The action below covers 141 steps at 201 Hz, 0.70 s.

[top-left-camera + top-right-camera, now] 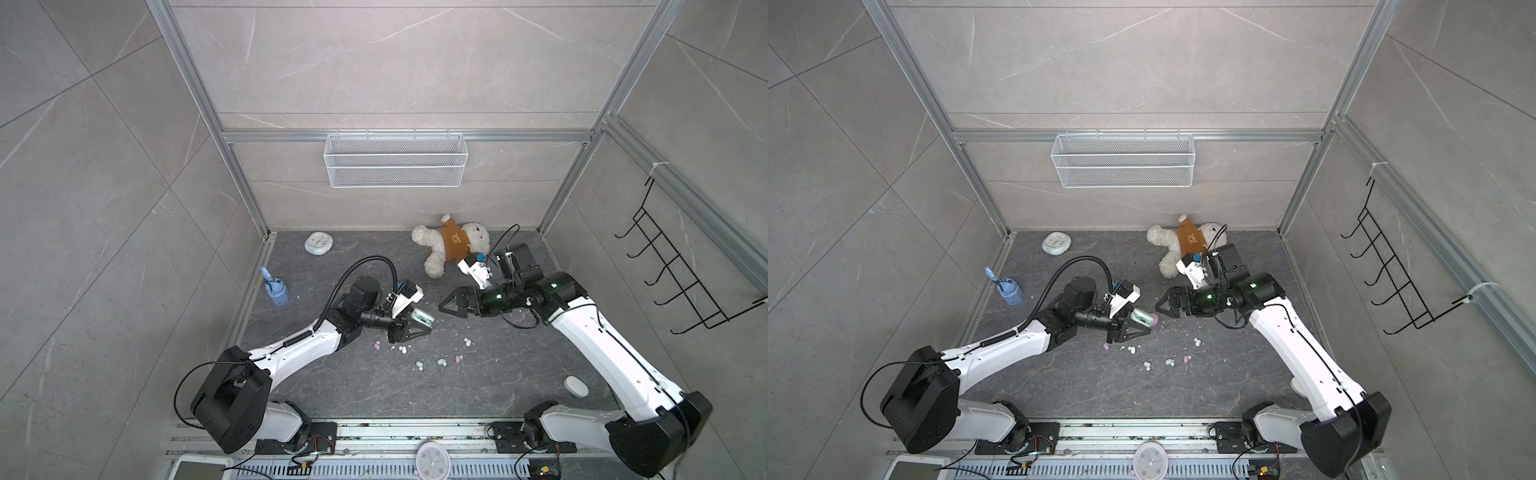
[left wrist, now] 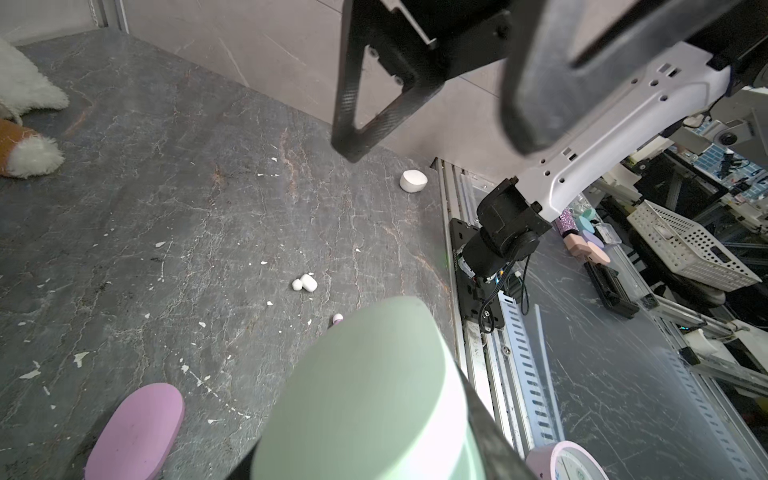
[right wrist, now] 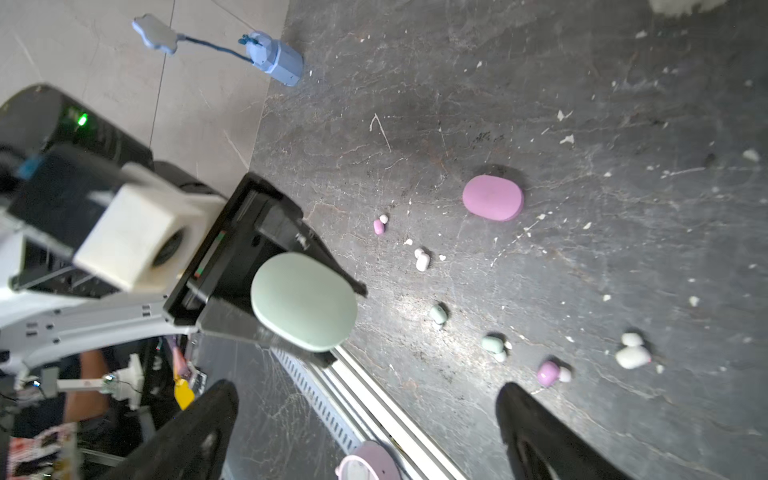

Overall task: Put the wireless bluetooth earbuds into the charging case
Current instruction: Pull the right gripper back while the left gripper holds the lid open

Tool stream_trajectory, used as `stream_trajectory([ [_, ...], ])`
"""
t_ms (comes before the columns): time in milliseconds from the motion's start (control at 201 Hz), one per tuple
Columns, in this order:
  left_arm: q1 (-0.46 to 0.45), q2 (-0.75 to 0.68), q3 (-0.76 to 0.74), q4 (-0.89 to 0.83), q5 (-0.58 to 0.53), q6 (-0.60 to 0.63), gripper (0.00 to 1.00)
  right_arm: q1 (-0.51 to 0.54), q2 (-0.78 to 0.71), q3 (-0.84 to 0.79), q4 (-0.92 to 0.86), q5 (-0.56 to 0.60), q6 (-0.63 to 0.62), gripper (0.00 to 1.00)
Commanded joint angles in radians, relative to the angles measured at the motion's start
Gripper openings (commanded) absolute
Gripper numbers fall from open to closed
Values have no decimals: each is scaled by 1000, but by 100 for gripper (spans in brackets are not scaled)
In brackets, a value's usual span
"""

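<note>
In both top views the left gripper [image 1: 420, 326] sits near the middle of the frame, clamped on a mint charging case [image 1: 424, 319]. Just to its right, not touching, the right gripper [image 1: 446, 302] hangs with jaws spread wide and nothing between them. The earbuds [image 3: 438, 313], in pink, white and mint, lie scattered on the dark table [image 1: 374, 395] lower in the frame than both grippers. A pink case [image 3: 492, 197] rests on the table near the mint one.

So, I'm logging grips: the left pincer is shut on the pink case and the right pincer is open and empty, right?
No: the left pincer is shut on the mint case, as the right wrist view shows; the pink case lies loose on the table. The right pincer is open and empty.
</note>
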Motion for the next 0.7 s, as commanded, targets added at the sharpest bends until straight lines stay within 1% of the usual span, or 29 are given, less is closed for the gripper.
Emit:
stream_trajectory([
  [0,3,-17,10,127,66,-62,18,55,-46,18,-38,96,-146,99],
  [179,3,2,21,186,90,-70,18,162,-21,50,-39,233,-185,98],
  [368,3,-8,32,201,113,-68,18,253,31,89,-41,336,-200,98],
  [518,3,-35,20,184,110,-48,18,264,56,95,-16,353,-185,98],
  [697,-2,-63,15,148,112,-16,18,264,77,118,-16,401,-174,98],
])
